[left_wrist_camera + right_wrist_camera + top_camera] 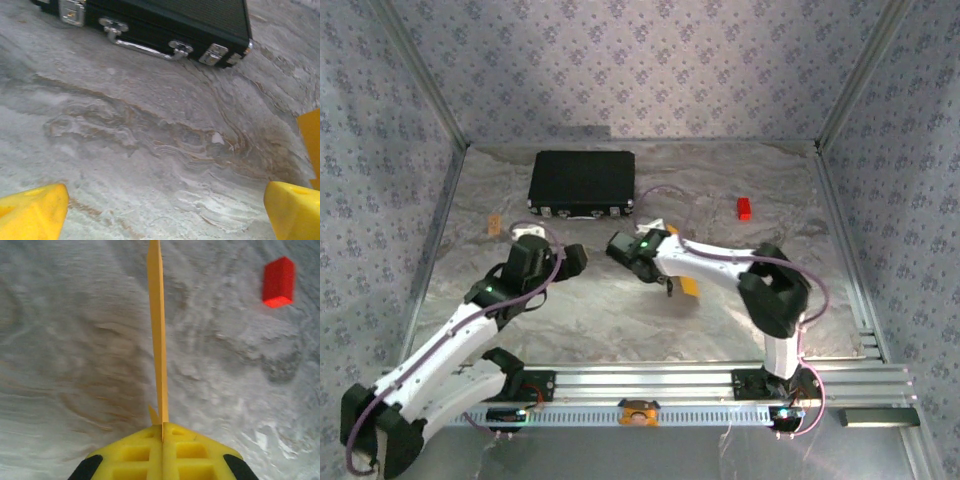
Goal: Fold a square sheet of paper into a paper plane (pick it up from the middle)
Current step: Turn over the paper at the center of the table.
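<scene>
Closed case (582,182) at the back, just left of centre, contents hidden; right gripper (162,429) pinches folded paper (159,330), long axis straight out from its fingertips; left gripper (162,215) gapes empty

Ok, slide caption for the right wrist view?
Right claw shut on the paper, seen edge-on, red block beyond.

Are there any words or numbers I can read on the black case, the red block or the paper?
No text can be read anywhere.
black case: plain, no label shows.
red block: plain.
orange paper: blank, seen edge-on.
front rail: a row of tiny marks, too small to read.
</scene>
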